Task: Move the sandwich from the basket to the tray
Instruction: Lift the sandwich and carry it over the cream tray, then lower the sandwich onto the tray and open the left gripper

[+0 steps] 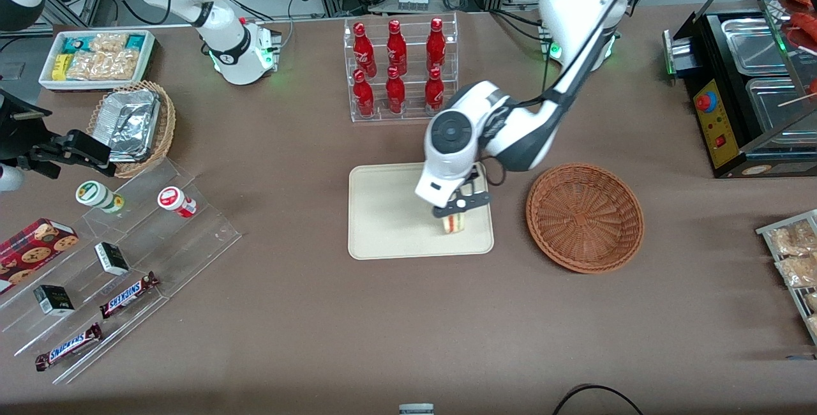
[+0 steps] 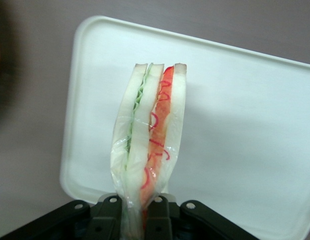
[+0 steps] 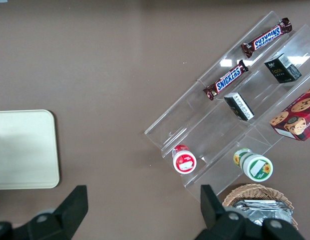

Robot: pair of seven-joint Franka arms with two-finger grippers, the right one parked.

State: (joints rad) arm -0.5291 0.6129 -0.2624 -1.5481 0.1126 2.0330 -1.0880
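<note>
Front view is showing the end effector point(image 1: 461, 205) pinching the sandwich point(image 1: 454, 223) over the half of the tray point(image 1: 389, 217) nearest the basket point(image 1: 584, 217); whether the wedge is touching the tray surface cannot be told. Left wrist view is showing the black fingers point(image 2: 110, 216) closing narrowly on the sandwich point(image 2: 149, 150), which is sitting in clear crinkled film with red lettering too curled to read. Its pale bread slices are standing edge-on, with a green leafy layer and a red layer between them. The tray point(image 2: 245, 125) is looking smooth, cream and flat, with rounded corners and a low rim. The basket is round, shallow, reddish-brown woven wicker, holding nothing, and is sitting on the brown desk point(image 1: 319, 338) just beside the tray, toward the working arm's end.

A clear acrylic rack point(image 1: 402, 70), farther from the front camera than the tray, is holding six glossy red bottles point(image 1: 396, 89). Toward the parked arm's end, clear stepped shelves point(image 1: 127, 262) are carrying two bars reading SNICKERS point(image 1: 127, 295), small dark boxes and two round lidded tubs. A tan wicker basket point(image 1: 163, 128) there is holding crumpled foil trays.
</note>
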